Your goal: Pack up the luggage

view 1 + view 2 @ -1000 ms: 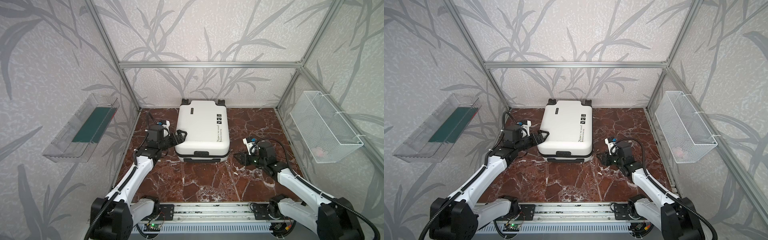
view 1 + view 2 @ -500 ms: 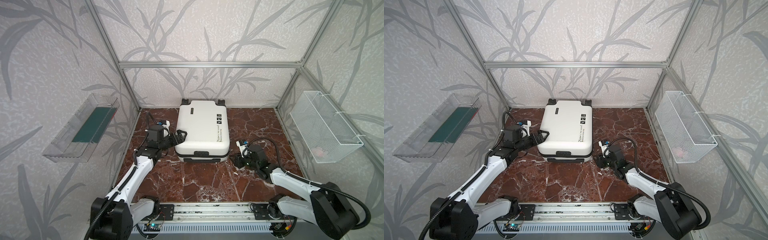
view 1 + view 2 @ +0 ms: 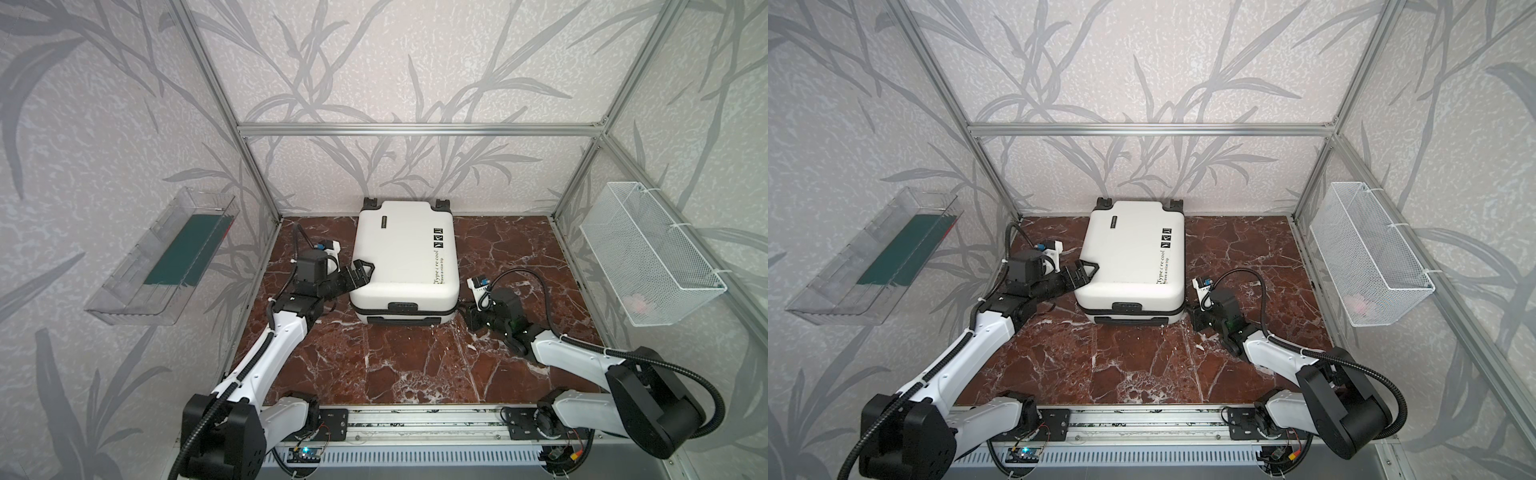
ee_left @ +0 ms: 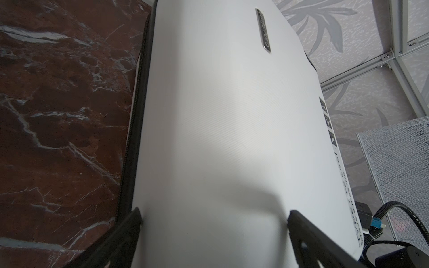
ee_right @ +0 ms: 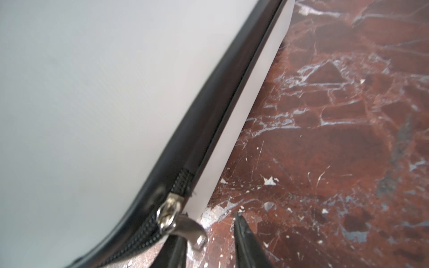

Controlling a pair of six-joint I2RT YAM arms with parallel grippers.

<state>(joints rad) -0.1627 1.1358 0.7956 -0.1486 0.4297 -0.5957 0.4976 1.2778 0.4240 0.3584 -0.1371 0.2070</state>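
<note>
The luggage point(image 3: 405, 257) point(image 3: 1133, 257) is a white hard-shell suitcase lying flat and closed on the red marble floor. My left gripper point(image 3: 358, 274) point(image 3: 1083, 272) stands open at the case's left edge near the front. Its fingers sit wide apart over the white shell point(image 4: 220, 116) in the left wrist view. My right gripper point(image 3: 465, 316) point(image 3: 1192, 316) is low at the case's front right corner. The right wrist view shows the black zipper band and a silver zipper pull point(image 5: 185, 225) lying between the fingers point(image 5: 246, 243), with a gap still showing.
A clear plastic tray point(image 3: 124, 307) holding a flat green item hangs on the left wall. A white wire basket point(image 3: 648, 257) with something pink inside hangs on the right wall. Aluminium posts frame the cell, and a metal rail point(image 3: 415, 424) runs along the front.
My right gripper has moved left along the floor to the suitcase's front right corner, and its jaws have narrowed. The left arm and the suitcase have not moved.
</note>
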